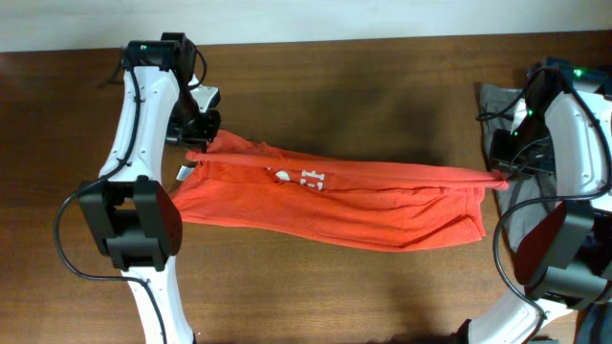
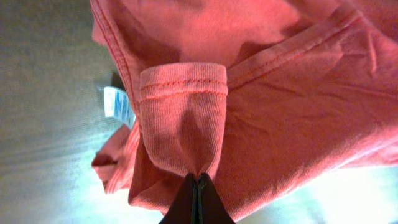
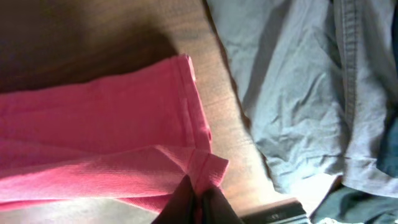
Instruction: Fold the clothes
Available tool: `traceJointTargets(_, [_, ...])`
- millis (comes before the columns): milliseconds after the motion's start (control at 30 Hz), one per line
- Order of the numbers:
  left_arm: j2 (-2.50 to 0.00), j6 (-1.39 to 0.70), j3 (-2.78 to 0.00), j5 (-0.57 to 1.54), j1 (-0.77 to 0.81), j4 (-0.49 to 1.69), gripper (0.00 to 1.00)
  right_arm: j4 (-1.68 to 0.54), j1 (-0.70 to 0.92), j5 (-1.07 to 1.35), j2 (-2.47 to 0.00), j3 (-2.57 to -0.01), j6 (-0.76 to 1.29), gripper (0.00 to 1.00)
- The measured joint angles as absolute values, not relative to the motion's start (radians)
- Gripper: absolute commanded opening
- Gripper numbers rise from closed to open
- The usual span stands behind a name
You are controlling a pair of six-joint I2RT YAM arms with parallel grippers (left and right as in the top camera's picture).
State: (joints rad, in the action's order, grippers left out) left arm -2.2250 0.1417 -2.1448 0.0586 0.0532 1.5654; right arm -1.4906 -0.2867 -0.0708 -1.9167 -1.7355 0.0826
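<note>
Stretched long across the middle of the wooden worktop [image 1: 363, 287], from left of centre over towards the right edge: the orange-red T-shirt [image 1: 382, 205], bunched in a loose band, with a bit of white print [image 1: 308, 178] showing near its left end. Pulled tight along its far side between the two ends. Pinched at the left end by the left gripper [image 1: 196, 148], jaws pressed together on a hemmed flap of the cloth. Peeking out just beside that flap: a small white label [image 2: 117, 104]. Pinched at the right end by the right gripper [image 1: 497, 179], jaws squeezed tight on a corner of the cloth, close to the right edge. Lying crumpled by the right edge, just beside that corner: a grey shirt [image 3: 292, 93], with a darker cloth [image 3: 348, 208] touching it.
</note>
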Motion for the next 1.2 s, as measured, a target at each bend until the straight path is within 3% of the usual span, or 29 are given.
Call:
traceJointTargets(233, [-2.225, 0.141, -2.145, 0.047, 0.053, 1.621, 0.01, -1.523, -0.287, -0.083, -1.917, -1.736, 0.082, 0.11])
traceJointTargets(600, [-2.225, 0.142, -2.145, 0.033, 0.053, 1.684, 0.22, -1.559, -0.287, -0.105, -1.917, -1.736, 0.079, 0.20])
traceJointTargets(667, [-2.225, 0.142, -2.145, 0.031, 0.053, 1.685, 0.24, -1.560, -0.287, -0.111, -1.917, -1.736, 0.080, 0.26])
traceJointTargets(867, [-2.225, 0.143, -2.145, 0.024, 0.053, 1.649, 0.46, -1.536, -0.287, -0.087, -1.917, -1.736, 0.079, 0.51])
traceJointTargets(967, [-2.225, 0.140, -2.145, 0.026, 0.053, 1.581, 0.52, -1.483, -0.287, -0.010, -1.917, -1.736, 0.057, 0.64])
traceJointTargets(1067, [-2.225, 0.139, -2.145, 0.045, 0.053, 1.514, 0.50, -1.438, -0.287, 0.083, -1.917, -1.736, 0.035, 0.67])
traceJointTargets(1100, [-2.225, 0.138, -2.145, 0.053, 0.053, 1.500, 0.42, -1.427, -0.287, 0.109, -1.917, -1.736, 0.030, 0.68])
traceJointTargets(1133, [-2.225, 0.138, -2.145, 0.061, 0.053, 1.489, 0.41, -1.419, -0.287, 0.139, -1.917, -1.736, 0.027, 0.69])
traceJointTargets(1200, [-2.225, 0.140, -2.144, 0.074, 0.053, 1.477, 0.41, -1.408, -0.287, 0.183, -1.917, -1.736, 0.024, 0.77])
